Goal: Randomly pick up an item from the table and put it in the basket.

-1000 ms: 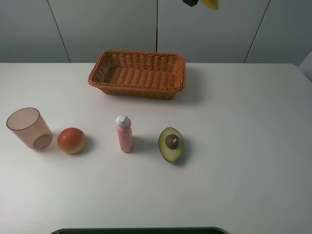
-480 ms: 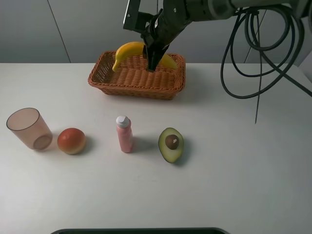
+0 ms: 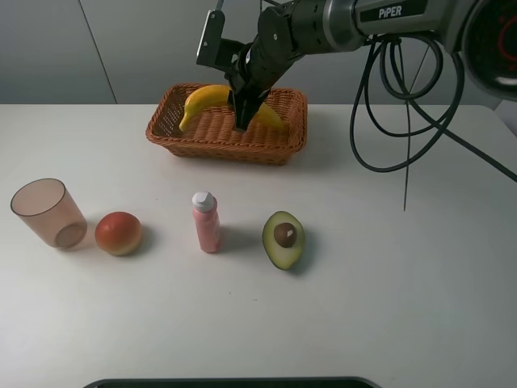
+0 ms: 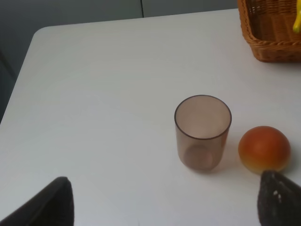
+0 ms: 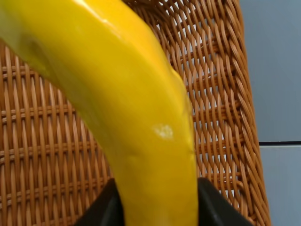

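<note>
The yellow banana (image 3: 206,95) hangs tilted just over the brown wicker basket (image 3: 226,149) at the back of the white table (image 3: 404,283). My right gripper (image 3: 241,113) is shut on the banana's middle and reaches down into the basket from behind. In the right wrist view the banana (image 5: 141,108) fills the frame between the dark fingers (image 5: 101,209), with the basket weave (image 5: 225,94) close below. Whether the banana touches the basket floor I cannot tell. My left gripper (image 4: 164,205) is open and empty above the table's left side.
A translucent pinkish cup (image 3: 48,212) and a round red-orange fruit (image 3: 119,233) stand at the left, also in the left wrist view (image 4: 203,132), (image 4: 264,148). A pink bottle (image 3: 206,222) and a halved avocado (image 3: 283,239) stand mid-table. Black cables (image 3: 404,121) hang at the right.
The right arm came down from above the frame with the banana and has lowered it further and slightly left over the basket. The other objects have not moved.
</note>
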